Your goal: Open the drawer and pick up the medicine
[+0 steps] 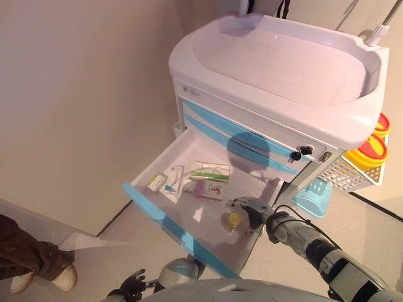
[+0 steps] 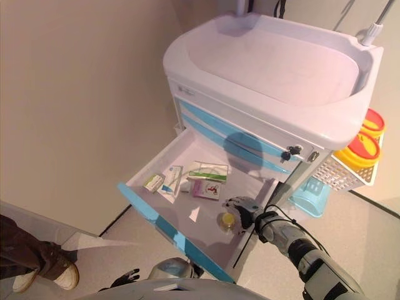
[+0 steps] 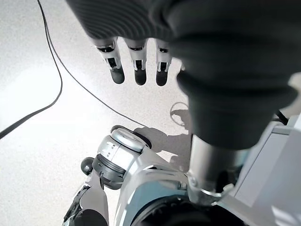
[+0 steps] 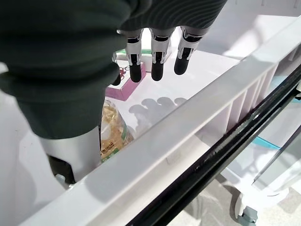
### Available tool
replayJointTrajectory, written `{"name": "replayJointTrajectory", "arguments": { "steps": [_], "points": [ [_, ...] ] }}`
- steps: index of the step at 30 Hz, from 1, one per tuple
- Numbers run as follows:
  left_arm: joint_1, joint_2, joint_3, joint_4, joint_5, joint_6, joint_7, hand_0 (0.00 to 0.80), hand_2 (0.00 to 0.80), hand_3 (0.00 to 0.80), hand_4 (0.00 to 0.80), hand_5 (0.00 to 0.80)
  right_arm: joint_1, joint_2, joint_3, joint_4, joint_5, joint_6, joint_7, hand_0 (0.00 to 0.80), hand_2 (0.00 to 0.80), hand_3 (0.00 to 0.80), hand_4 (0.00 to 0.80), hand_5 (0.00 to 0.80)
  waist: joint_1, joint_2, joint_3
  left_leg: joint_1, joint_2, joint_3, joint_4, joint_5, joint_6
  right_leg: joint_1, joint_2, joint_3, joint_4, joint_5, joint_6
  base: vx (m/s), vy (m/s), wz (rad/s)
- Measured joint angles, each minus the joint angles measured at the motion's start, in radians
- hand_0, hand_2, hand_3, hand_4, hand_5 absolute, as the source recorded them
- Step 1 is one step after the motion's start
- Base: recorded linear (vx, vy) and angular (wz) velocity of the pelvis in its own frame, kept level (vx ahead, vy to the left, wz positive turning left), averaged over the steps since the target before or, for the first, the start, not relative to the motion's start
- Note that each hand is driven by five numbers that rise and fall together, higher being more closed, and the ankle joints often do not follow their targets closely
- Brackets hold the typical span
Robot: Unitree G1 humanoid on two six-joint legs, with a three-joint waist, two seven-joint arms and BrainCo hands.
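The cart's lowest drawer (image 1: pixel 189 236) with a blue front is pulled open. Inside lie several small medicine boxes (image 1: pixel 210 171) and a small bottle with a yellow cap (image 1: pixel 233 220). My right hand (image 1: pixel 249 212) is inside the drawer, right next to the bottle. In the right wrist view the bottle (image 4: pixel 112 129) sits between my thumb and the straight fingers (image 4: pixel 157 66), which do not close on it. My left hand (image 1: pixel 131 287) hangs well above the floor, fingers (image 3: pixel 136 66) straight and empty.
The white medical cart (image 1: pixel 283 69) has a tray top and two shut blue-striped drawers (image 1: pixel 252 141). A white basket with yellow-red containers (image 1: pixel 365 157) hangs on its right side. A blue bin (image 1: pixel 313 198) stands below. A person's shoe (image 1: pixel 44 274) is at the lower left.
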Motion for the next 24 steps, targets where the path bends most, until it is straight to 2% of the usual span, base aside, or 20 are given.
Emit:
{"name": "replayJointTrajectory", "arguments": {
  "steps": [24],
  "points": [
    [-0.003,0.001,-0.01,-0.001,0.0,-0.004,-0.02,0.0,0.0,0.0,0.0,0.0,-0.011,0.032,0.0,0.006,0.001,0.004,0.0,0.0,0.0,0.0,0.0,0.0,0.019,-0.004,0.014,-0.026,-0.001,-0.003,0.001,0.007,-0.001,-0.023,0.0,-0.007,0.001,0.0,0.0,0.0,0.0,0.0]
  ]
}}
